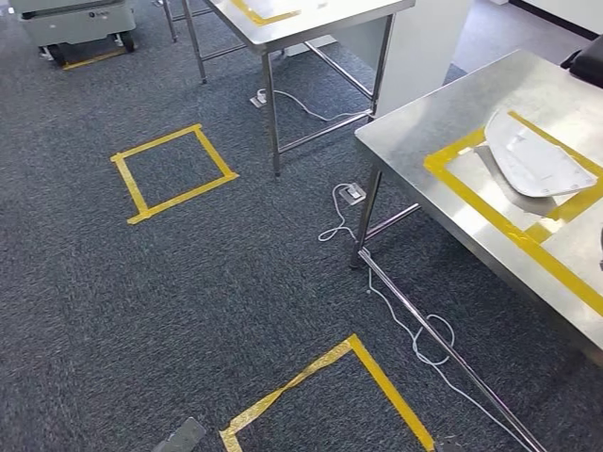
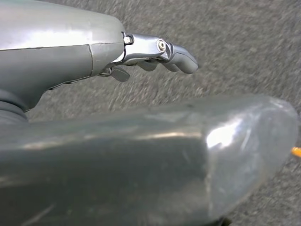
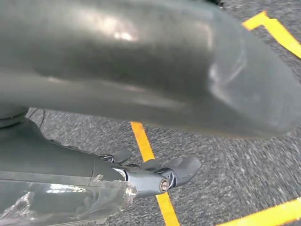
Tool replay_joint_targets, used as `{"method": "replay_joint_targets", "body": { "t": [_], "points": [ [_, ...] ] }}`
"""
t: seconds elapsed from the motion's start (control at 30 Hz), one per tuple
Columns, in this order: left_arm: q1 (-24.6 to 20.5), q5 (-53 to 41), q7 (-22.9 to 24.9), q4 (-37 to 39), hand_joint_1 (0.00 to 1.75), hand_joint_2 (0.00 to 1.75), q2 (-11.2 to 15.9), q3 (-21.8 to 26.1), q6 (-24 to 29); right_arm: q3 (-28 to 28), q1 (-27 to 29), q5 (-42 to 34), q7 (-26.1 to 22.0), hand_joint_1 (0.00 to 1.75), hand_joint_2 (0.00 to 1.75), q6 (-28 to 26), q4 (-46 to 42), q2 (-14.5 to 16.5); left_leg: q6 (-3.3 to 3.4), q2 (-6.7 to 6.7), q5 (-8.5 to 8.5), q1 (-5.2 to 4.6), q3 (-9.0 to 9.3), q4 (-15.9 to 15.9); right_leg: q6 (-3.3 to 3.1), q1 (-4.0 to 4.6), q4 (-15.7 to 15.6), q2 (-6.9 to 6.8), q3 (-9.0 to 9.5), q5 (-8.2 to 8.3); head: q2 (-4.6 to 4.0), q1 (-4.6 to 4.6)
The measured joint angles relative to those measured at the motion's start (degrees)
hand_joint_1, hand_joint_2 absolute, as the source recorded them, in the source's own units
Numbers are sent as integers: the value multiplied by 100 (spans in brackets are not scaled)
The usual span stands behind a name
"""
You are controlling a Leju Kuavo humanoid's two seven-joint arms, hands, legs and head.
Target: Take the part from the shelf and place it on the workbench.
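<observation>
A yellow tape square (image 1: 172, 173) marks the carpet far left, and a second square (image 1: 334, 395) lies near, in front of the robot. A far table (image 1: 313, 14) stands at the back, with a white cable (image 1: 383, 301) trailing across the floor from it toward the right. On the right is the workbench (image 1: 427, 132), and the part (image 1: 529, 155), a flat pale piece, already lies on it inside the yellow tape frame (image 1: 497, 217).

The left hand (image 2: 149, 52) hangs over bare carpet, fingers stretched out with nothing in them. The right hand (image 3: 156, 176) hangs over tape lines, fingers likewise loose and empty.

As I judge it, the placing looks done. The risks now are underfoot: a step toward the bench could snag the cable, or a swinging right arm could knock the bench edge and shift the part out of its frame.
</observation>
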Motion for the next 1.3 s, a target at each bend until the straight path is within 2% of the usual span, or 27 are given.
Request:
{"method": "replay_joint_targets", "body": {
  "t": [0.07,0.17,0.2,0.23,0.3,0.33,0.37,0.43,0.5,0.57,0.6,0.63,0.67,0.7,0.73,0.8,0.83,0.87,0.9,0.93,1.0,1.07,1.1,1.17,1.2,1.23,1.3],
  "points": [
    [-11,-17,56,2,0,0,-21,-51,-14,-2,16,31,-17,0,0,-3,4,-30,-44,-111,130,-1,-62,-9,-13,5,-592,174,374,-47,-1,10],
    [6,-8,104,15,0,0,-29,-98,-21,-3,23,66,-21,0,0,-2,12,-59,-144,-224,237,13,-117,-37,-71,11,-695,51,335,43,-3,50],
    [16,0,105,22,0,0,-33,-103,-25,-3,23,76,-22,0,0,2,13,-69,-170,-148,103,14,-171,40,-118,4,-712,-23,282,116,-2,28],
    [19,7,102,29,0,0,-39,-106,-29,-3,30,85,-23,0,0,7,14,-80,-193,-24,-147,16,-246,222,-153,-7,-734,-105,215,195,-3,4],
    [-1,11,97,32,0,0,-56,-112,-28,-5,68,97,-26,0,0,28,15,-112,-248,247,-815,36,-427,907,-183,-4,-743,-279,72,343,-2,-36],
    [-12,10,97,32,0,0,-64,-116,-22,-6,90,99,-27,0,0,40,16,-129,-284,309,-1010,57,-492,1295,-173,-2,-740,-379,-15,416,-2,-40],
    [-19,9,103,32,0,0,-71,-118,-16,-7,104,97,-30,0,0,51,17,-144,-318,342,-1055,83,-503,1589,-160,-2,-734,-474,-105,488,-2,-41],
    [-16,1,116,32,0,0,-85,-121,-7,-9,110,90,-37,0,0,63,18,-162,-378,389,-799,141,-274,1656,-122,-5,-709,-642,-304,621,-2,-43],
    [-25,-6,127,32,0,0,-99,-125,1,-13,113,84,-42,0,0,67,19,-179,-422,577,-623,180,346,1000,-68,-4,-658,-772,-470,725,-1,-44],
    [-57,-7,131,32,0,0,-111,-128,12,-19,125,83,-47,0,0,70,20,-199,-364,769,-750,158,946,187,4,-9,-581,-899,-587,813,-1,-35],
    [-63,-7,131,32,0,0,-113,-128,17,-21,127,82,-51,0,0,72,21,-205,-301,789,-811,126,1080,-40,43,-24,-558,-961,-618,859,-1,-32],
    [-53,-7,133,33,0,0,-111,-128,21,-22,125,83,-53,0,0,74,24,-203,-220,747,-822,92,1081,-140,84,-54,-547,-1026,-636,912,-1,-25],
    [-32,-7,139,36,0,0,-108,-128,27,-22,120,85,-55,0,0,75,28,-200,-145,702,-778,73,1020,-134,131,-92,-540,-1014,-649,927,-1,-32],
    [-12,-3,150,39,0,0,-104,-128,37,-22,121,94,-57,0,0,78,33,-197,-83,657,-722,61,967,-135,172,-127,-494,-904,-679,849,-1,-35],
    [-3,4,160,42,0,0,-103,-127,46,-21,134,113,-53,0,0,81,39,-195,-24,609,-656,58,904,-137,207,-147,-350,-737,-731,663,-1,-38],
    [-20,60,169,43,0,0,-112,-126,63,-19,171,193,-37,0,0,86,48,-196,44,475,-506,52,747,-136,230,-143,283,-383,-901,79,-1,-33],
    [-30,119,162,43,0,0,-118,-122,66,-15,180,264,-24,0,0,84,50,-198,56,399,-427,46,657,-132,223,-127,674,-308,-974,-158,-1,-29],
    [-30,200,150,43,0,0,-120,-109,67,-2,174,353,-15,0,0,79,51,-198,56,325,-347,40,563,-129,209,-113,972,-279,-1006,-266,-1,-26],
    [-24,294,137,44,0,0,-114,-83,63,23,154,455,-3,0,0,69,52,-194,49,258,-271,36,468,-125,192,-103,1098,-271,-961,-239,-1,-26],
    [-15,395,128,44,0,0,-99,-40,49,66,123,572,15,0,0,50,52,-185,36,190,-194,36,371,-121,172,-101,1001,-259,-809,-103,-1,-27],
    [-7,584,146,44,0,0,-54,85,-16,185,25,791,90,0,0,-5,52,-139,-13,54,-45,45,188,-109,142,-120,264,-85,-250,134,-1,-28],
    [-8,696,202,44,0,0,2,210,-76,299,-89,938,190,0,0,-46,53,-60,-75,-68,99,52,66,-104,140,-145,-479,179,224,118,-1,-35],
    [-8,714,233,44,0,0,29,259,-82,343,-139,974,230,0,0,-52,54,-23,-108,-129,171,57,32,-111,141,-145,-649,252,308,65,-1,-23],
    [8,709,271,48,0,0,69,327,-65,400,-214,1004,291,0,0,-52,55,38,-176,-256,294,76,-29,-141,103,-140,-659,148,250,130,-1,-4],
    [19,696,283,51,0,0,81,352,-54,420,-255,1007,307,0,0,-51,56,56,-205,-216,249,72,-92,-106,55,-137,-653,67,207,174,-1,-9],
    [32,678,287,55,0,0,89,369,-47,434,-285,1007,312,0,0,-50,56,73,-229,-111,92,63,-176,18,3,-135,-652,-23,148,233,-1,-34],
    [33,643,285,58,0,0,91,388,-44,449,-307,1004,304,0,0,-50,57,85,-249,203,-502,37,-404,645,-70,-106,-655,-206,8,359,-1,-70]
  ]
}}
